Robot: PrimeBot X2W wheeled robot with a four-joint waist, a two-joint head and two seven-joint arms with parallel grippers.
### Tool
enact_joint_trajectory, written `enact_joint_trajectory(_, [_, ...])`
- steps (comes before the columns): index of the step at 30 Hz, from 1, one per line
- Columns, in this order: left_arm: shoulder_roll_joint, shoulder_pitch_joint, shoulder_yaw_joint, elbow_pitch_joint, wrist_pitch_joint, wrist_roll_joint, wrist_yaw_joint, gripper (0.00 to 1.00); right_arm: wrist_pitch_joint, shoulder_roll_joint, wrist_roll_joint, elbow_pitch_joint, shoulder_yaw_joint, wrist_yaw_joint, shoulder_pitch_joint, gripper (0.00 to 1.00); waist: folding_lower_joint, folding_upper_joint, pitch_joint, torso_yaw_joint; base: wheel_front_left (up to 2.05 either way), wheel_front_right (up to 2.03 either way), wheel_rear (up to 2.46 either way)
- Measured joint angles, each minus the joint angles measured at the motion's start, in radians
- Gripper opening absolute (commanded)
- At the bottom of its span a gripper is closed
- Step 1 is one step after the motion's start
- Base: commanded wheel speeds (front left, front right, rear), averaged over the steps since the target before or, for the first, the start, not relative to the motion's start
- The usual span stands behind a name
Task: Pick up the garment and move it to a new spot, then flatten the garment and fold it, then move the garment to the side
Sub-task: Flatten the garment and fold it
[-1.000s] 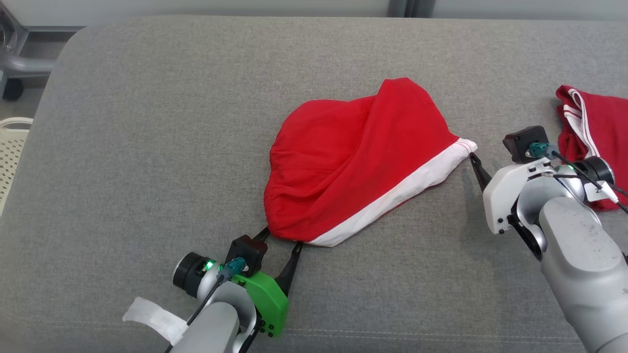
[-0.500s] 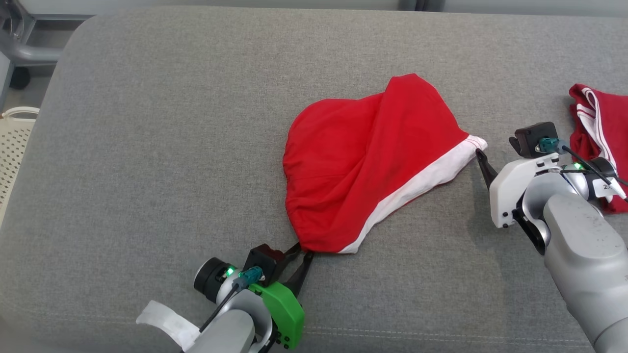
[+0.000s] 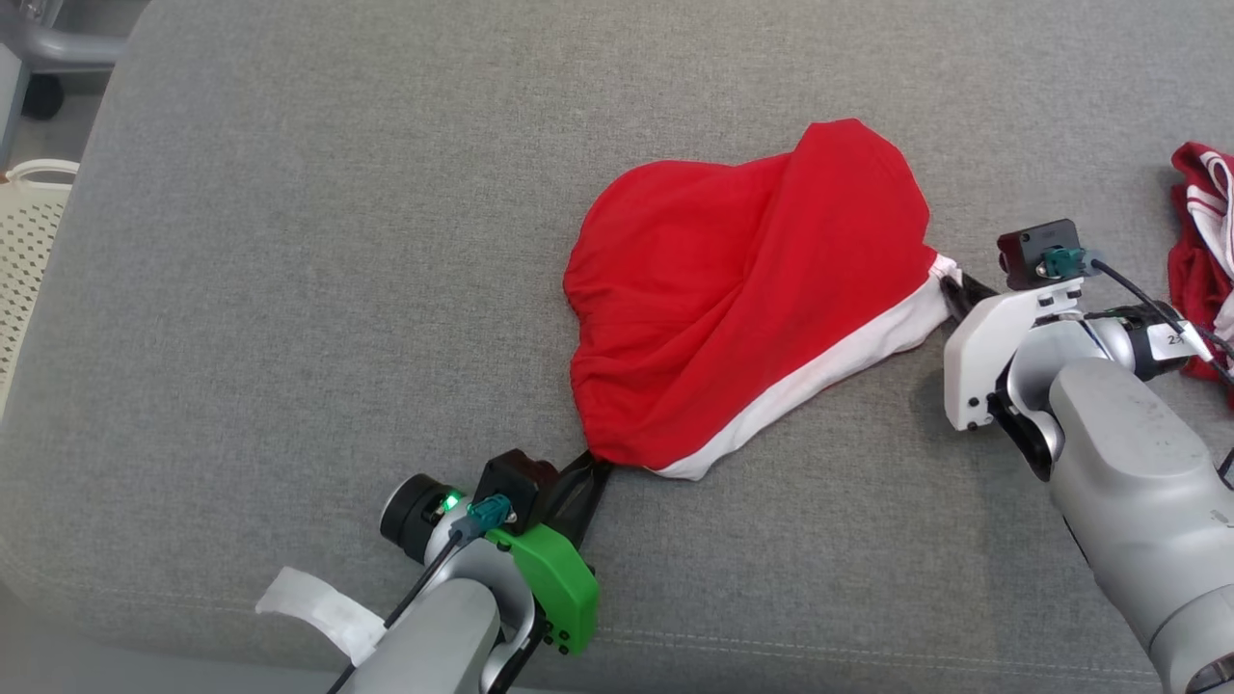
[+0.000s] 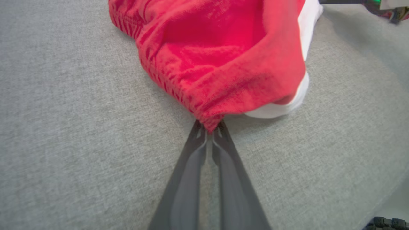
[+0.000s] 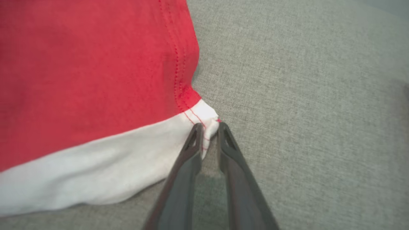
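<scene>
Pinching the near red corner of the garment (image 3: 742,289), the left claw (image 3: 590,463) sits at 7 o'clock in the head view, on its green-cased wrist. Its two dark fingers are pressed together. The left wrist view shows a small tuck of the gathered red hem caught between the tips, low against the cushion (image 3: 289,289).

From that corner the garment spreads up toward 1 o'clock across the middle of the grey cushion. It is mostly red and lies rumpled rather than flat, with one fold ridged along its right half. A white band (image 3: 829,361) runs along its lower right edge, from near the left claw to the far right corner.

At 3 o'clock the right claw (image 3: 950,286) meets that white corner. In the right wrist view its fingers are drawn nearly together, with the bunched white tip and its red stitching held between them.

Farther out at 3 o'clock, past the right wrist, a second garment (image 3: 1200,241), red with white stripes, lies crumpled at the picture's edge, apart from the first.

At 9 o'clock, off the cushion, a pale basket (image 3: 24,270) shows.
</scene>
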Motion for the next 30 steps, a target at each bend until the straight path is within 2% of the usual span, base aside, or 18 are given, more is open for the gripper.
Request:
enact_joint_trajectory(7, [0.001,-0.004,0.033,-0.031,0.000,-0.026,0.000,0.00,-0.023,-0.011,0.047,-0.003,0.033,0.000,-0.003,0.00,0.0000,0.0000,-0.005,0.002,0.00,0.00,0.00])
enact_joint_trajectory(15, [0.043,-0.038,0.093,-0.134,0.042,-0.109,0.000,0.00,-0.069,-0.019,0.142,-0.061,-0.004,0.000,-0.021,0.00,-0.0001,0.0000,-0.048,-0.010,0.00,0.00,0.00])
enact_joint_trajectory(19, [0.077,-0.042,0.111,-0.230,0.134,-0.172,0.000,0.00,-0.053,-0.032,0.188,-0.100,-0.014,0.000,-0.021,0.00,-0.0001,-0.0001,-0.075,-0.018,0.00,0.00,0.00])
enact_joint_trajectory(27, [0.140,-0.006,0.142,-0.468,0.428,-0.406,0.001,0.00,0.023,-0.059,0.237,-0.179,-0.014,0.000,0.002,0.00,-0.0001,0.0000,-0.128,-0.038,0.00,0.00,0.00])
enact_joint_trajectory(30, [0.176,-0.002,0.185,-0.549,0.476,-0.446,0.038,0.00,0.026,-0.070,0.256,-0.211,-0.049,0.000,0.005,0.00,-0.0001,0.0000,-0.144,-0.046,0.00,0.00,0.00])
